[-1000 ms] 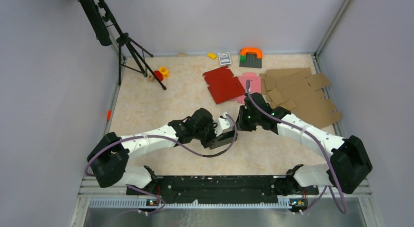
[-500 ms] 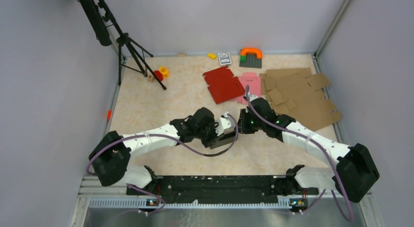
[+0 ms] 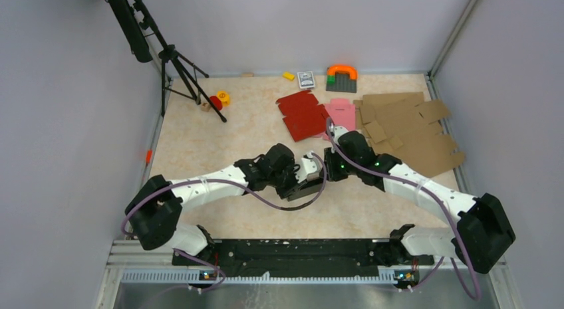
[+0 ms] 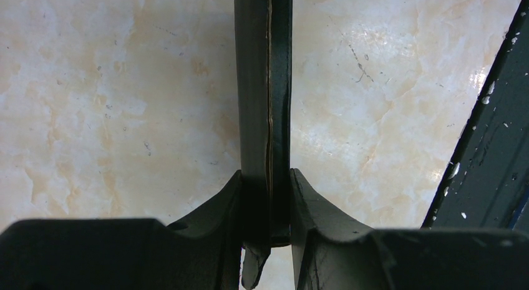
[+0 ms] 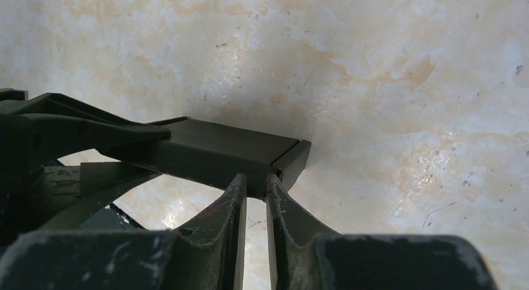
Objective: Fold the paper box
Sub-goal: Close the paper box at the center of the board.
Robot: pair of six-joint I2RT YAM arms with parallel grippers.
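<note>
The paper box (image 3: pixel 306 189) is held up off the bench (image 3: pixel 199 143) near its middle, between the two arms and closer to their bases than the other cardboard. The left tool (image 3: pixel 297 179) is clamped on it: in the left wrist view the black card (image 4: pixel 265 109) runs straight up from between the fingers (image 4: pixel 215 206) as the narrow side of the box, two panels meeting edge to edge, with a thin pale seam between them, and a small corner of it pokes out below the grip. The right tool (image 3: pixel 326 166) meets the box from the opposite side. In the right wrist view its fingers (image 5: pixel 228 209) stand almost together, a narrow slit of light between them, with their tips at the lower edge of a flat black panel (image 5: pixel 231 154) beside its folded end. Whether they actually pinch that edge or only touch it cannot be told. Farther back on the bench lie a red blank (image 3: pixel 304 115), a pink blank (image 3: pixel 342 113) just beside it, and a spread of brown cardboard (image 3: pixel 409 129) to the right, all well apart from the box.
</note>
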